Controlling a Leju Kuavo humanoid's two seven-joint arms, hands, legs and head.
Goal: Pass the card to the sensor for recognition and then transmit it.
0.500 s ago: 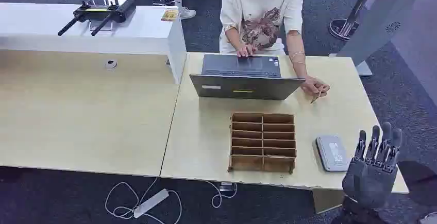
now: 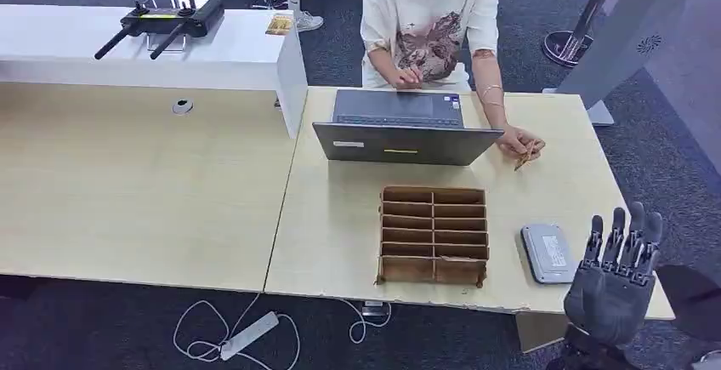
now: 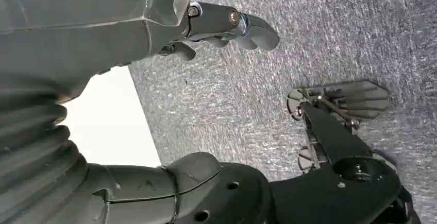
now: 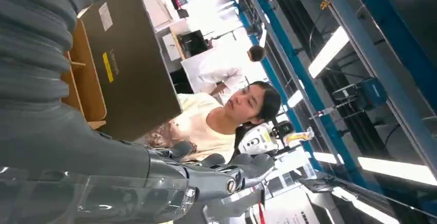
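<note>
The robot's right hand [image 2: 614, 281] stood raised at the near right edge of the table [image 2: 340, 242], palm away from the camera, its fingers [image 2: 619, 232] straight, slightly apart and pointing up, with nothing in them. In the right wrist view the same hand [image 4: 206, 177] reached out bare toward the seated person. The left hand [image 3: 216, 26] appeared in the left wrist view, hanging over grey carpet [image 3: 335, 38] with its fingers open and nearly straight and holding nothing.

Just left of the right hand, flat on the table near its front edge, lay the grey sensor pad [image 2: 548, 253]. Left of that, apart from it, sat a brown cardboard organizer [image 2: 434, 236] divided into two columns of shallow slots.

Farther back stood an open grey laptop [image 2: 400, 128], its lid toward the robot. Behind it sat a person in a cream shirt [image 2: 429, 21], one hand raised above the keyboard. The person's other hand [image 2: 517, 142] rested on the table to the right of the laptop, holding a small thin tan card [image 2: 525, 157] whose lower end touched the tabletop, well apart from the sensor pad.

On the far left, a white counter [image 2: 127, 47] carried a black remote controller [image 2: 166, 19] with two antennas and a small yellowish packet [image 2: 279, 24]. On the floor below the near table edge lay a white power strip [image 2: 248, 334] with looping cables.
</note>
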